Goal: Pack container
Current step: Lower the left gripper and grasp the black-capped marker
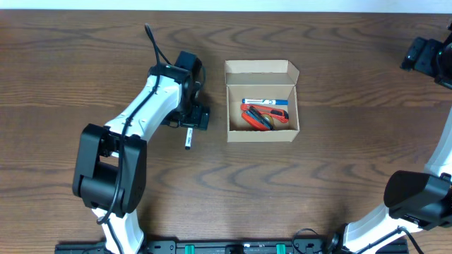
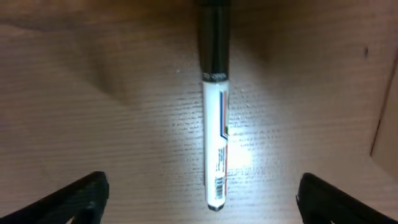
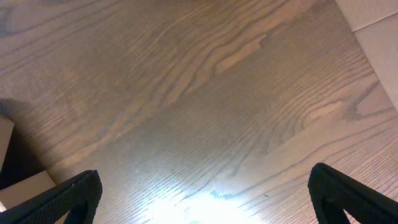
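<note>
The container (image 1: 261, 132) is a tan cardboard box with its lid flap open, at the table's middle. Inside lie a blue-and-white marker (image 1: 265, 101) and red utility knives. A white marker with a black cap (image 1: 188, 137) lies on the table left of the box; in the left wrist view (image 2: 216, 143) it lies between the fingers, untouched. My left gripper (image 1: 192, 118) is open right over this marker. My right gripper (image 1: 426, 55) is open and empty at the far right, over bare table (image 3: 205, 106).
The box's edge shows at the right of the left wrist view (image 2: 387, 124) and at the left of the right wrist view (image 3: 18, 180). The table is dark wood.
</note>
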You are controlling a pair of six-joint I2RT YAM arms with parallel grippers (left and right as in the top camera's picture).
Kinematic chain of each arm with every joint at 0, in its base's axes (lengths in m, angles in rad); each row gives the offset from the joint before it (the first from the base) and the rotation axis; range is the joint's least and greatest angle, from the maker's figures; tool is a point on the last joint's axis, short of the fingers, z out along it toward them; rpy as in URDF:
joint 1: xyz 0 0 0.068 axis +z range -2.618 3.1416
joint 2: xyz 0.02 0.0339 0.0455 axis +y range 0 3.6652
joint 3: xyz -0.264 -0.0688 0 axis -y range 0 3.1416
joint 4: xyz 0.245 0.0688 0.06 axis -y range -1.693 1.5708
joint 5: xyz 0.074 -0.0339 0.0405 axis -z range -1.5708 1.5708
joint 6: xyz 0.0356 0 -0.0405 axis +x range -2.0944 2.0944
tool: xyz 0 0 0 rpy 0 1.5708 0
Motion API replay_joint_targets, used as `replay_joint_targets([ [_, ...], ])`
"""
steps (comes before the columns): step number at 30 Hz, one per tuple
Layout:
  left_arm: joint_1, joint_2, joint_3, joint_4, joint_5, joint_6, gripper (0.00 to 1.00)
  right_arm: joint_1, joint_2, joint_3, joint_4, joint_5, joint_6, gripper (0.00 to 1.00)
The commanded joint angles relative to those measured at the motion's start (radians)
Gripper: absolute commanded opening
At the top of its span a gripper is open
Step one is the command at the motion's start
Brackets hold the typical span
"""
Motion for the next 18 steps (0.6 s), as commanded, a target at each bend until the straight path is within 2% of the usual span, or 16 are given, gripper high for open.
replay_joint_targets([
  [1, 0.000, 0.000, -0.005, 0.000, -0.054, -0.038, 0.94, -0.005, 0.006, -0.005, -0.001, 0.003, 0.014, 0.99],
  [18, 0.000, 0.002, -0.121, 0.071, -0.043, -0.055, 0.93, -0.005, 0.006, -0.005, -0.001, 0.003, 0.014, 0.99],
])
